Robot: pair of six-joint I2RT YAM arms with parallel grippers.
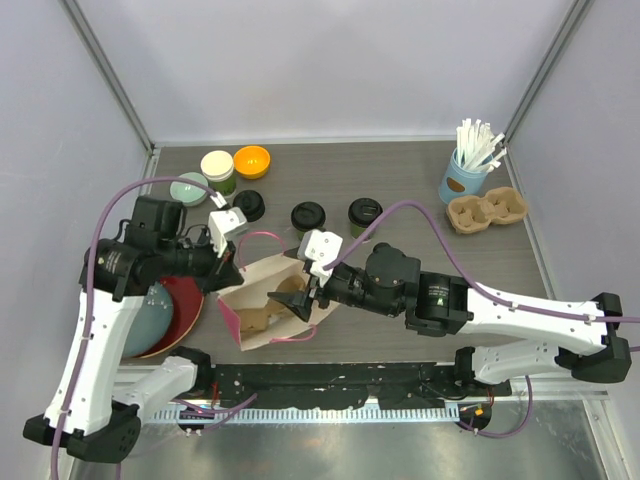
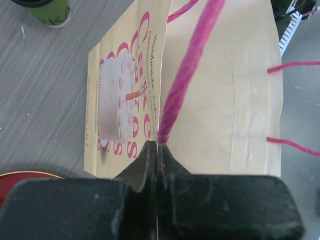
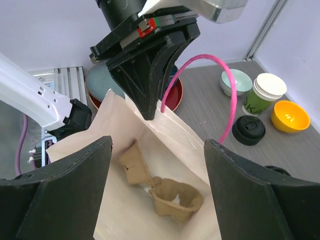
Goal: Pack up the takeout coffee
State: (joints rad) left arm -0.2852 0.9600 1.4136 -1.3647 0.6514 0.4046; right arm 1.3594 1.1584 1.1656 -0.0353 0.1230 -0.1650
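Two dark-green cups with black lids [image 1: 308, 217] [image 1: 364, 212] stand behind a paper bag [image 1: 262, 290] with pink handles. One cup also shows in the left wrist view [image 2: 49, 10]. My left gripper [image 1: 224, 268] [image 2: 158, 148] is shut on a pink handle [image 2: 186, 70] and holds the bag's mouth up; it also shows in the right wrist view [image 3: 148, 75]. My right gripper [image 1: 296, 300] [image 3: 157, 150] is open and empty at the bag's mouth. A brown cardboard cup carrier [image 3: 172, 196] lies inside the bag.
A green cup with a white top [image 1: 218, 170] [image 3: 265, 94], a loose black lid [image 1: 248, 205] [image 3: 248, 130], an orange bowl [image 1: 252, 160] and a mint bowl [image 1: 190, 188] stand at the back left. A light-blue cup of straws [image 1: 466, 172] and a second carrier [image 1: 487, 210] stand back right. A red plate [image 1: 182, 310] lies at the left.
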